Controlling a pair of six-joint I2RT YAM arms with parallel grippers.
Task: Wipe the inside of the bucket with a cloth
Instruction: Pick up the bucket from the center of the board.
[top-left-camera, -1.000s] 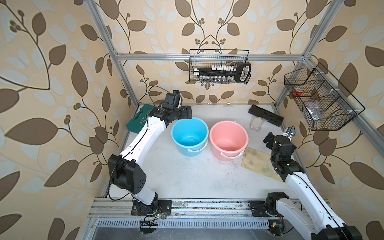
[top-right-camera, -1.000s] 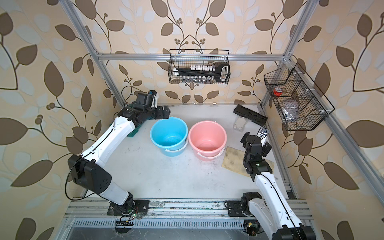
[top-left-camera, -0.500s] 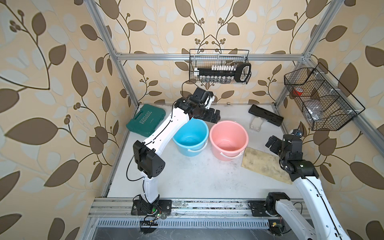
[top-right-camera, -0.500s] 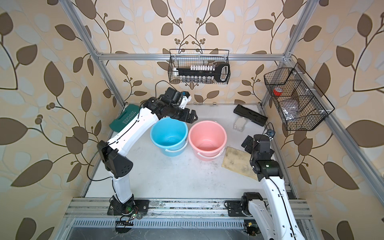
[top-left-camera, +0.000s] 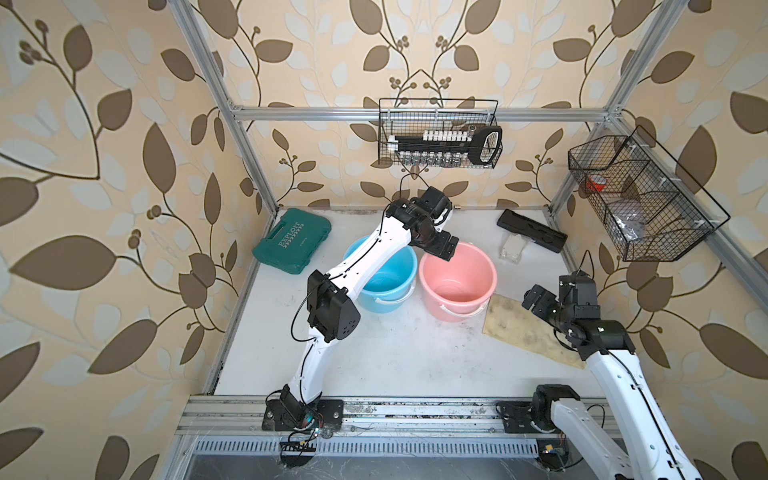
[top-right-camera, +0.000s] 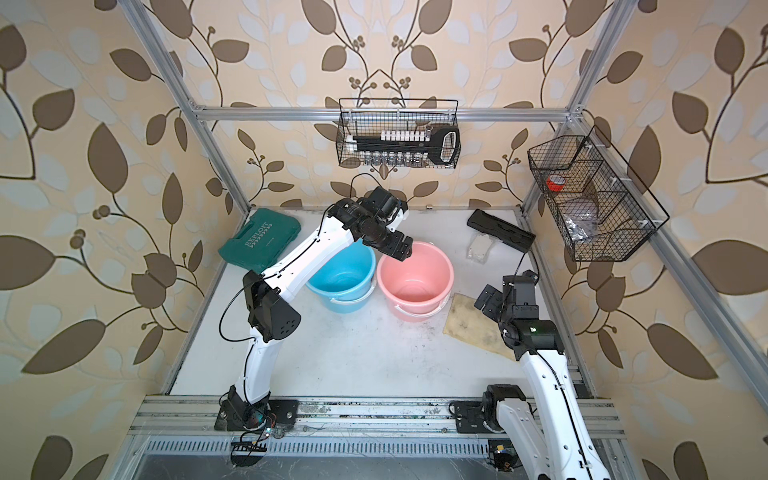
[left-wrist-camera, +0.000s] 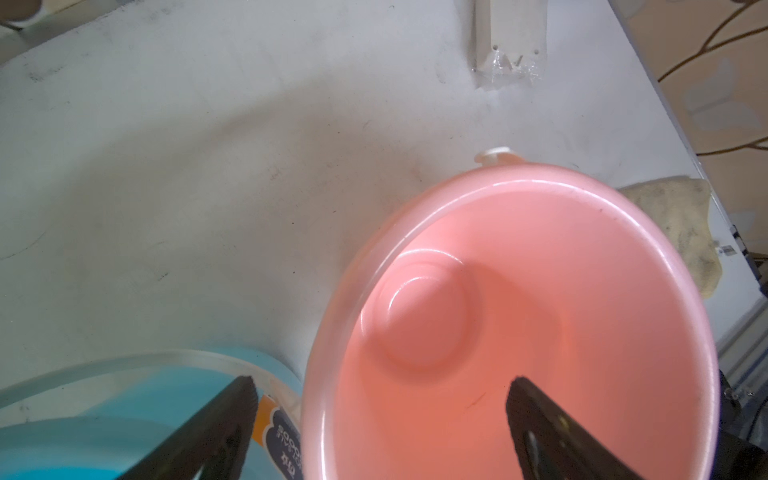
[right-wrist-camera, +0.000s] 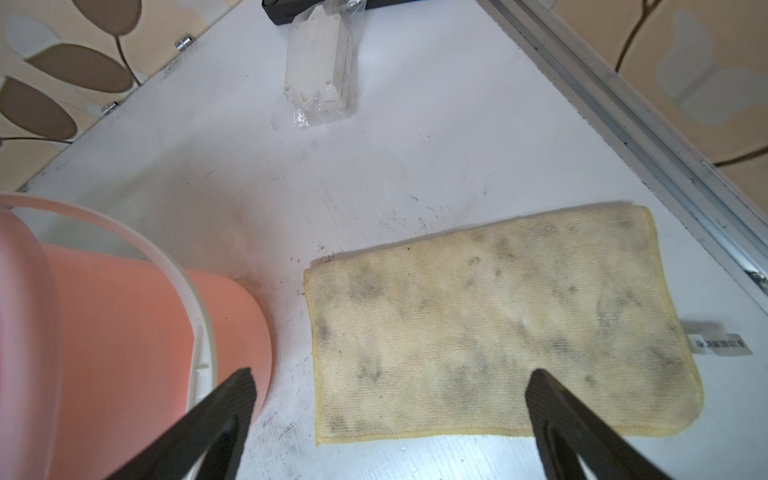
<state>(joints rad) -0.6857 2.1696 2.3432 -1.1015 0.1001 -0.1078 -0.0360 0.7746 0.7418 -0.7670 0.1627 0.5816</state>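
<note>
A pink bucket (top-left-camera: 457, 278) (top-right-camera: 415, 278) and a blue bucket (top-left-camera: 386, 274) stand side by side, upright and empty. My left gripper (top-left-camera: 442, 249) (left-wrist-camera: 380, 386) hangs open over the pink bucket's back-left rim. One finger is above the blue bucket (left-wrist-camera: 83, 415), the other above the pink bucket's inside (left-wrist-camera: 519, 311). The cloth (top-left-camera: 523, 328) (right-wrist-camera: 498, 332), pale yellow with dark stains, lies flat to the right of the pink bucket. My right gripper (top-left-camera: 534, 297) (right-wrist-camera: 390, 378) is open above the cloth's near edge and holds nothing.
A green tool case (top-left-camera: 293, 241) lies at the back left. A black case (top-left-camera: 532, 230) and a clear plastic packet (top-left-camera: 513, 249) lie at the back right. Wire baskets hang on the back wall (top-left-camera: 438, 139) and the right wall (top-left-camera: 640, 199).
My left arm has swung from left of the blue bucket across to the pink bucket's back rim. The right gripper has shifted a little over the cloth.
</note>
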